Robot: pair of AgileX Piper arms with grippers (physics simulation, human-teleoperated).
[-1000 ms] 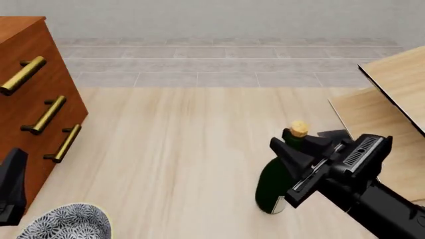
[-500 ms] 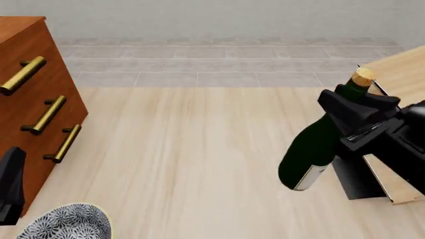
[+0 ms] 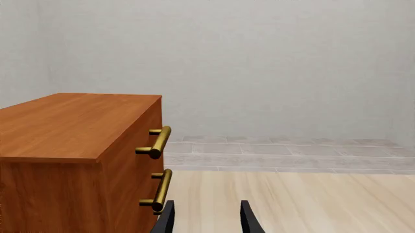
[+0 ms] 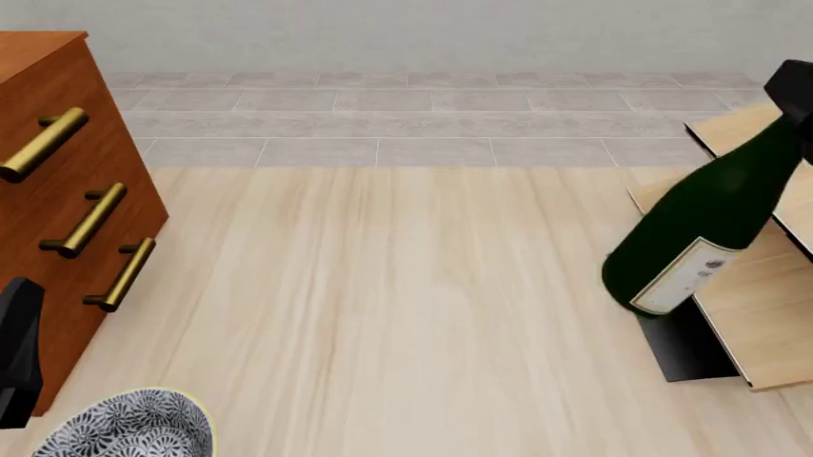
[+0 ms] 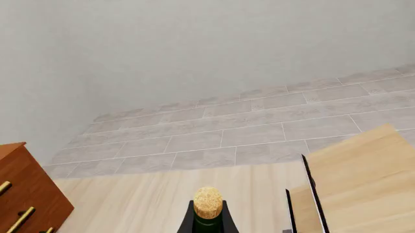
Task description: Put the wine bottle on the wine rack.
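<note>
The bottle is seen in the front view at the right side, tilted with its neck up toward the right edge and its base down to the left, clear of the table. Its white label sits low on the body. The bottle's base is in front of the rack, over the rack's black base and lower light-wood panel; whether it touches the rack cannot be told. Only a black tip of the right gripper is seen at the right edge, at the bottle's neck; the neck appears held there, though the fingers themselves are not shown plainly. In the right wrist view the cork and the top of the green neck are seen between dark parts at the picture's edge, with the slanted rack panels beside them.

The left gripper is shown in its wrist view with two black fingers set a narrow way apart and nothing between them. In the front view it is seen as a dark shape at the lower left, beside the cabinet. The cabinet is reddish-brown with brass handles on its front. A patterned bowl is seen at the bottom left, near the left gripper.
</note>
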